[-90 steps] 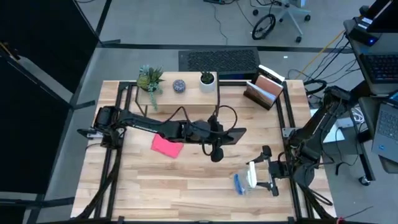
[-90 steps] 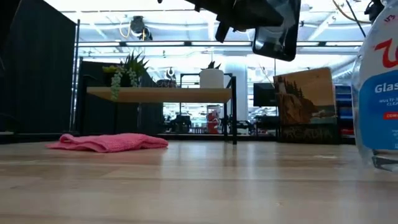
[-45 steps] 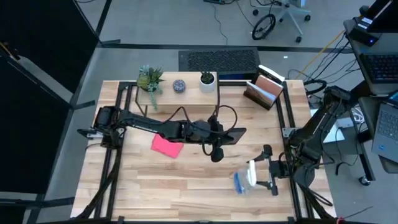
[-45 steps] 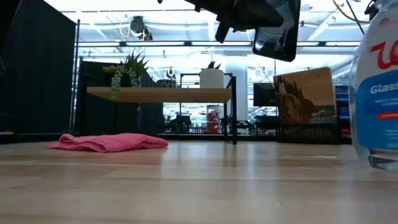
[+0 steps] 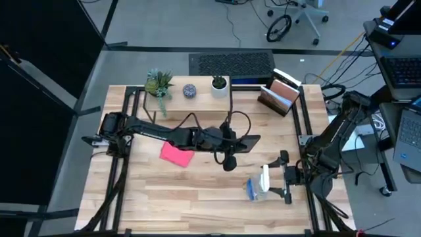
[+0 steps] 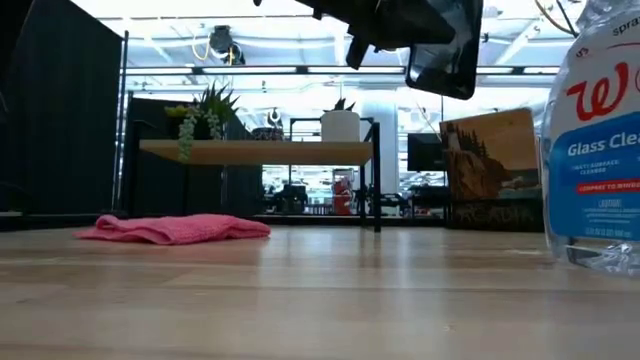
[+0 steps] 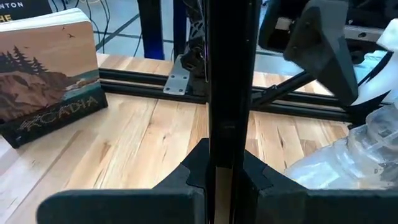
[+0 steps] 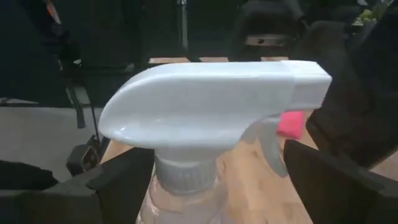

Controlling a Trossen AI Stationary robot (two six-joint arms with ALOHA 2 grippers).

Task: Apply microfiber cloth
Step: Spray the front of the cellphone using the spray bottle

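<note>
Grey floor surrounds a pale wooden counter [image 5: 197,191] seen from above. The left hand [image 5: 231,143] hangs over the middle of it, clamped on a flat black phone [image 5: 247,142] that it holds up in the air, probably so the screen can be wiped. The pink cloth [image 5: 176,155] lies flat just left of that hand, untouched, so the wiping looks not yet begun. At the near right the right hand [image 5: 271,184] sits around a clear spray bottle [image 5: 255,191], white head between its fingers; the bottle seems to stand on the counter.

Level with the counter, the cloth [image 6: 175,228] is a low rumpled heap at far left. The phone [image 6: 445,52] hangs high near the top, well clear of the wood. The bottle [image 6: 596,140] stands at the right edge, its label reading glass cleaner; its liquid level is hard to judge. A low shelf [image 6: 255,150] behind carries potted plants.

From the left wrist, the phone [image 7: 229,93] shows edge-on, pinched between the dark fingers [image 7: 199,165]. A scenic book [image 7: 46,74] stands far off.

From the right wrist, the white sprayer head [image 8: 211,109] fills the frame with a finger [image 8: 118,183] on either side; whether they press it I cannot tell. A bit of pink cloth [image 8: 291,124] shows beyond.
</note>
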